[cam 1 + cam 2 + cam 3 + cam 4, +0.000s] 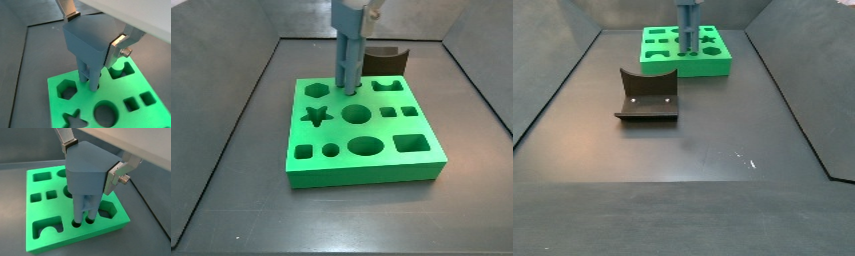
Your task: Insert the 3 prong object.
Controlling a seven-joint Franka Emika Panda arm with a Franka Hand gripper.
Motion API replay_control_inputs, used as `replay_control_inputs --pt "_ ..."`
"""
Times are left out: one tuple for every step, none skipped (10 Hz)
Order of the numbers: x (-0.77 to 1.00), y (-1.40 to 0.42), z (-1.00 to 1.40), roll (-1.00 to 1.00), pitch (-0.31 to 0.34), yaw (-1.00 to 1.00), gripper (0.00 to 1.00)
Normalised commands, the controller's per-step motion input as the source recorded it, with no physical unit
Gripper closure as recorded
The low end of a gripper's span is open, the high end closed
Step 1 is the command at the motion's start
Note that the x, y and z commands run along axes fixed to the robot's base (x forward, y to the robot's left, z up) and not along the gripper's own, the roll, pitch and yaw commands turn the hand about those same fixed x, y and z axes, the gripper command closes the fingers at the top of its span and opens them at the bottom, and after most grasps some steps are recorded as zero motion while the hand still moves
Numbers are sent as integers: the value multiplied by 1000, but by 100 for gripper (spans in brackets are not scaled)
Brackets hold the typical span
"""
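The 3 prong object (88, 42) is a blue-grey bar, upright, with its thin prongs at the green block (113, 105). My gripper (91, 30) is shut on the bar's wide upper end; a silver finger (117, 42) presses each side. In a wrist view the prongs (84, 214) stand over holes near the block's edge (100, 230). In both side views the bar (349, 50) (688, 22) rises straight above the block (372, 165) (714, 62). How high the prongs sit is hard to tell.
The block has several shaped holes: a hexagon (66, 88), a star (317, 116), circles and squares. A dark curved block (647, 97) lies on the floor apart from the green block. It also shows behind the green block (388, 58). Dark walls ring the floor.
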Motion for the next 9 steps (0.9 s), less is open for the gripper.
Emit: replay_control_inputs --pt "0 320 0 0 0 -383 100" --pt "0 177 -34 0 0 -17 100" --pt "69 49 -169 0 0 -14 100" --pt "11 0 -257 -121 -11 -49 100" --pt "154 -126 -249 -224 0 -154 100" --pt "211 -40 -194 -179 0 -240 100" --pt "194 0 -206 -167 0 -203 100" --pt "191 0 -343 -166 -11 -186 100" --pt "234 0 -517 -83 -24 -209 100"
